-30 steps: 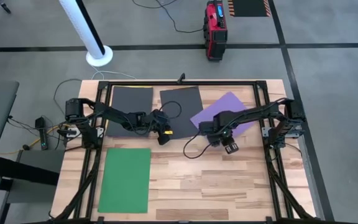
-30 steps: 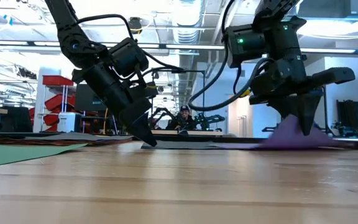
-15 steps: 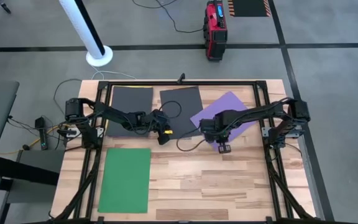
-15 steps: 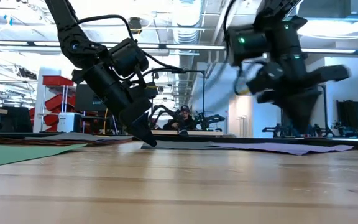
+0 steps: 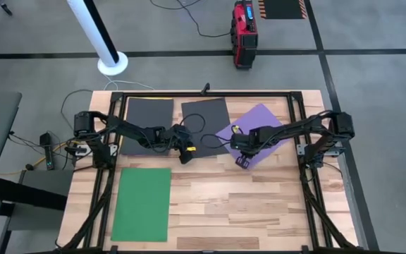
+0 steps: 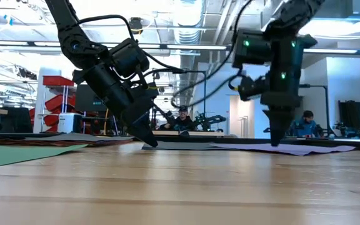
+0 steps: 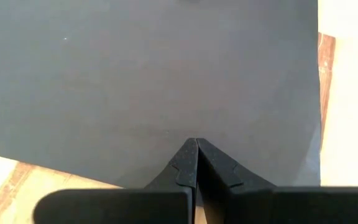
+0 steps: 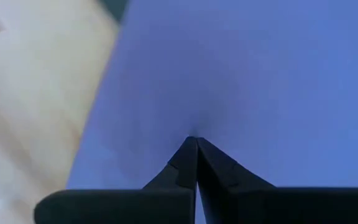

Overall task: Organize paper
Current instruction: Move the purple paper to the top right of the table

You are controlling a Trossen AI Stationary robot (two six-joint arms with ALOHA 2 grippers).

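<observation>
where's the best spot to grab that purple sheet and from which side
Likely the purple sheet at its front corner, coming from the bare wood in front. It lies flat and skewed, its back-left edge meets the dark grey sheet, and the right gripper already presses down near its front-left edge, shut.

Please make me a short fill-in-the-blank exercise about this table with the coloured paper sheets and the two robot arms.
1. The left end effector presses its shut fingertips on a dark ____ sheet.
2. The right end effector touches the ____ sheet.
3. The green sheet lies on the table with ____ end effector touching it.

Missing words: grey; purple; no
</observation>
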